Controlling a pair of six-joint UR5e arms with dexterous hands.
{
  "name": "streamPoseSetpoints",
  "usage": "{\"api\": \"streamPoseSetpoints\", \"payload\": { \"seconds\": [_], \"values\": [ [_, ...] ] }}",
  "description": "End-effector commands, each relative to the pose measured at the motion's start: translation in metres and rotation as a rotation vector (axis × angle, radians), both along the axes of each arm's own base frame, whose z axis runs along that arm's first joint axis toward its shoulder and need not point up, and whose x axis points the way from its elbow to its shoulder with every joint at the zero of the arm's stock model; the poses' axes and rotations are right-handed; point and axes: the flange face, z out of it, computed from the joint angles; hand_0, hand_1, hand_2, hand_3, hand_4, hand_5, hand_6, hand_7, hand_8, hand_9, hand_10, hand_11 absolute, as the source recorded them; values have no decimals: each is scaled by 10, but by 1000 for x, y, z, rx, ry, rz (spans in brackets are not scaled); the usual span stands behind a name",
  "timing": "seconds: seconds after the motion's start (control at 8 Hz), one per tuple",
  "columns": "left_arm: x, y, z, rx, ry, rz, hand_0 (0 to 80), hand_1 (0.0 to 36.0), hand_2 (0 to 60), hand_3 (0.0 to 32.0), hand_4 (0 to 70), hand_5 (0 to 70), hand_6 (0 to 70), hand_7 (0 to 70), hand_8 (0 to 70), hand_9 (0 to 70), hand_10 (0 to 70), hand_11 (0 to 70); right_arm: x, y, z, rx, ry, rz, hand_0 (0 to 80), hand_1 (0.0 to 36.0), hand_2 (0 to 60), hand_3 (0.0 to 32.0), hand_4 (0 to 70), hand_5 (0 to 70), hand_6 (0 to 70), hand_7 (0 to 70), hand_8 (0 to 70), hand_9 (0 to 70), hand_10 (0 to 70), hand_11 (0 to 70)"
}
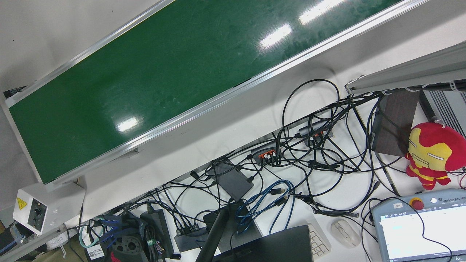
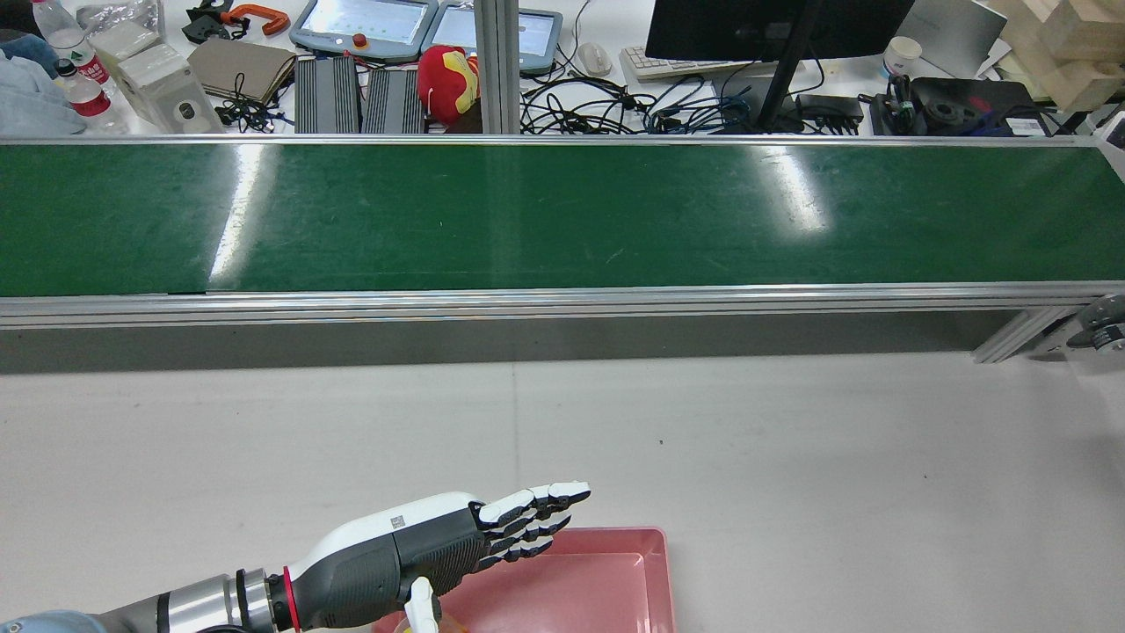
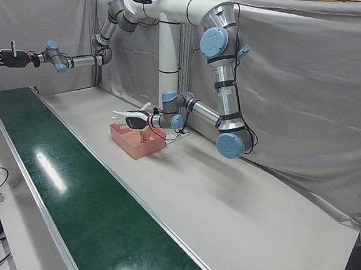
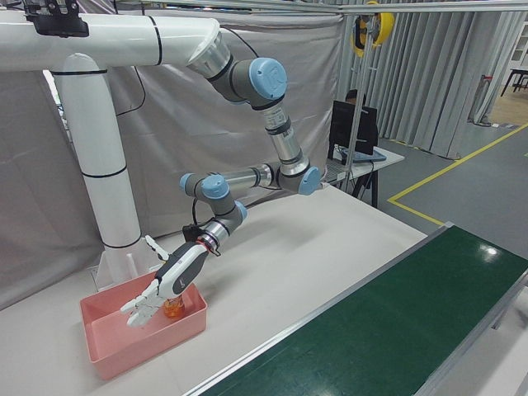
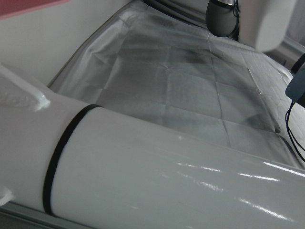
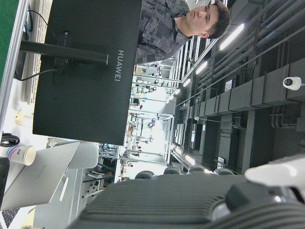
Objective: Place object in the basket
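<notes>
Sitting in pink basket [image 4: 99,346]: orange object [image 4: 172,308]

Robotics lab: green conveyor belt [image 2: 562,215]; teach pendants [image 2: 365,24]; cable-strewn desk [image 1: 327,189] with Huawei monitor [image 6: 88,71]; grey curtain backdrop [image 3: 303,100]; pedestal-mounted arm [image 4: 264,124].

Glossy green belt [image 2: 562,215], smooth pink plastic basket [image 2: 615,580]

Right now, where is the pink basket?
In the rear view the pink basket sits on the white table at the bottom edge, near the middle, under the open left hand, well short of the green belt.
</notes>
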Motion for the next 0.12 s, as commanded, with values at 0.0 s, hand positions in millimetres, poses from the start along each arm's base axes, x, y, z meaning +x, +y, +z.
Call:
{"api": "streamPoseSetpoints", "payload": {
  "seconds": [0.0],
  "values": [
    [-81, -31, -27, 4, 64, -102, 638, 22, 0, 90, 5, 145, 0, 0, 42, 44, 27, 58, 0, 0, 1, -1, 0, 1, 0, 0, 0, 0, 0, 0, 0, 0, 0, 0, 0, 0]
  ]
}}
